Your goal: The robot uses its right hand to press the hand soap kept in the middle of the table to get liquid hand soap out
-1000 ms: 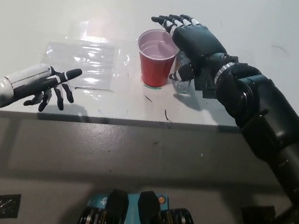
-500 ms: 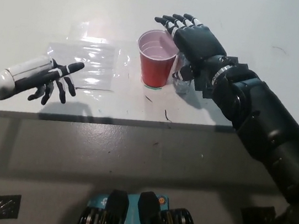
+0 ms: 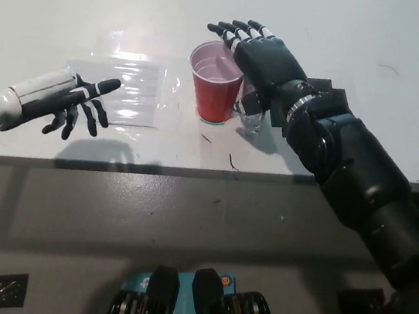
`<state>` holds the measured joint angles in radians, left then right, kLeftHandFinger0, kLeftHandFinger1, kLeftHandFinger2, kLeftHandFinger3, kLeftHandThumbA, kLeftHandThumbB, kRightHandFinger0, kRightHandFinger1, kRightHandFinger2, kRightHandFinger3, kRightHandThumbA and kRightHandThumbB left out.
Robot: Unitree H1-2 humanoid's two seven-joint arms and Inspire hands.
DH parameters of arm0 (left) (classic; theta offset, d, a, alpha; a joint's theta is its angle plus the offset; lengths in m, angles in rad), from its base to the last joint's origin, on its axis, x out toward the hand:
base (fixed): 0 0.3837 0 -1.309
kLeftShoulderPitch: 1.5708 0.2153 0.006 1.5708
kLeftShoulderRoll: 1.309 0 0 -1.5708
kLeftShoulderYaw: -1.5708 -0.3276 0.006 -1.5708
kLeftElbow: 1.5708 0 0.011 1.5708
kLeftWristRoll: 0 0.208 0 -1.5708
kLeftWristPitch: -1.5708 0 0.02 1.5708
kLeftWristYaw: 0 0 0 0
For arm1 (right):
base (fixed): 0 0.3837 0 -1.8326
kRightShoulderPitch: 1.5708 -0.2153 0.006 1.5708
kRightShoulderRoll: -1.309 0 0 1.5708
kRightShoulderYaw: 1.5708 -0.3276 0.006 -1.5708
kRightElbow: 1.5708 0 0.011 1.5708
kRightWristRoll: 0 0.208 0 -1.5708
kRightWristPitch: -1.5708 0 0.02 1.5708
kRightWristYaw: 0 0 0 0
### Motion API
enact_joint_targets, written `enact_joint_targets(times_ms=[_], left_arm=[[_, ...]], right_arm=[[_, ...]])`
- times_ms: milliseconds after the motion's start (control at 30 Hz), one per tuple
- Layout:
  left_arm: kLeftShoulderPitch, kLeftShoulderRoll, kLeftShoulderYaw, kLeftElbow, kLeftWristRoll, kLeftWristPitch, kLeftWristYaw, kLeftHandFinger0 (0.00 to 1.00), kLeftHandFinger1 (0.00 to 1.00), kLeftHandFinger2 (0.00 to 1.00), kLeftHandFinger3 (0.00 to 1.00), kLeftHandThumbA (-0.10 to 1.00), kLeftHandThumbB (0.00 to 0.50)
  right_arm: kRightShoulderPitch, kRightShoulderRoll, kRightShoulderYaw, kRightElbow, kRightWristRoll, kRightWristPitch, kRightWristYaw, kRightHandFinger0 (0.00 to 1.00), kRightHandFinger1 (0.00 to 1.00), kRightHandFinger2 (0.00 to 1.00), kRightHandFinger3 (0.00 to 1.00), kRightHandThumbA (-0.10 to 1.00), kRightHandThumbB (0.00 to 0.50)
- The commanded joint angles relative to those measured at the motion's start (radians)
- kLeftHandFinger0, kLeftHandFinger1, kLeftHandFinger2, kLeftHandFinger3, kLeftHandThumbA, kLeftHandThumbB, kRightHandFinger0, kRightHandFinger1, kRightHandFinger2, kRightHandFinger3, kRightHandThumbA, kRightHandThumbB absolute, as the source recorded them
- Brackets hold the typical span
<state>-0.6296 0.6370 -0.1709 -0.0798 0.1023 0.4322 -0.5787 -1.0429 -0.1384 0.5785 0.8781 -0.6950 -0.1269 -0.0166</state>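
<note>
We are holding our right hand (image 3: 259, 51) flat and wide above the middle of the worktop (image 3: 351, 36), palm down, its fingers (image 3: 231, 30) spread apart and gripping nothing. The fingertips are reaching past the far rim of a red cup (image 3: 217, 81). The black forearm is running back from the wrist toward the lower right, crossing the near edge of the worktop.

Directly under the heel of this hand we are seeing a small clear container (image 3: 252, 115), which looks to be the hand soap, standing on the worktop just beside the red cup on its right. Its top is hidden by the hand, so we cannot tell whether the palm is touching it or only hanging above it. The cup is standing upright, and its inside is showing pale.

Farther out, to the left of the cup, a clear plastic sheet (image 3: 129, 87) is lying flat on the white surface, catching a glare of light. A few dark scuff marks are showing on the worktop near its front edge.

Our white left hand (image 3: 57, 100) is resting in the air at the lower left, over the near edge of the worktop and the corner of the plastic sheet. It is nearly closed, its dark fingers bent down but for one pointing toward the cup, well apart from it and holding nothing.
</note>
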Motion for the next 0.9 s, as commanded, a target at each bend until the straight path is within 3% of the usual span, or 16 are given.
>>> enact_joint_targets(times_ms=[0,300,433,500,600,667,733,867], left_arm=[[-0.052,0.044,0.015,-0.001,0.001,-0.004,-0.016,0.11,0.20,0.37,0.62,1.00,0.197],[0.010,0.037,0.026,-0.022,-0.006,0.003,-0.007,0.08,0.17,0.33,0.61,1.00,0.200],[0.033,0.041,0.027,-0.032,-0.002,0.004,-0.010,0.09,0.18,0.36,0.62,1.00,0.197],[0.048,0.041,0.027,-0.038,0.005,0.005,-0.004,0.10,0.19,0.36,0.63,1.00,0.214],[0.074,0.037,0.031,-0.048,0.001,0.010,-0.001,0.07,0.17,0.34,0.61,1.00,0.212],[0.084,0.035,0.029,-0.051,0.000,0.019,-0.004,0.09,0.19,0.37,0.63,1.00,0.195],[0.098,0.039,0.024,-0.051,0.003,0.019,-0.008,0.11,0.20,0.39,0.64,1.00,0.187],[0.126,0.029,0.022,-0.061,0.004,0.020,-0.002,0.11,0.19,0.37,0.63,1.00,0.211]], right_arm=[[0.142,0.021,0.038,0.083,0.010,0.034,0.130,1.00,1.00,1.00,1.00,1.00,0.500],[0.138,-0.016,0.034,0.021,0.004,0.023,0.122,1.00,1.00,1.00,1.00,1.00,0.494],[0.093,-0.065,0.029,-0.088,-0.006,0.058,0.162,1.00,1.00,1.00,1.00,1.00,0.491],[0.030,-0.112,0.013,-0.187,-0.010,0.085,0.205,1.00,1.00,1.00,1.00,1.00,0.453],[-0.044,-0.136,-0.015,-0.231,0.011,0.095,0.240,1.00,1.00,1.00,1.00,1.00,0.500],[-0.073,-0.142,-0.032,-0.261,0.026,0.098,0.257,1.00,1.00,1.00,1.00,1.00,0.466],[-0.107,-0.137,-0.042,-0.279,0.021,0.101,0.262,1.00,1.00,1.00,1.00,1.00,0.499],[-0.151,-0.115,-0.067,-0.291,0.031,0.112,0.266,1.00,1.00,1.00,1.00,1.00,0.485]])
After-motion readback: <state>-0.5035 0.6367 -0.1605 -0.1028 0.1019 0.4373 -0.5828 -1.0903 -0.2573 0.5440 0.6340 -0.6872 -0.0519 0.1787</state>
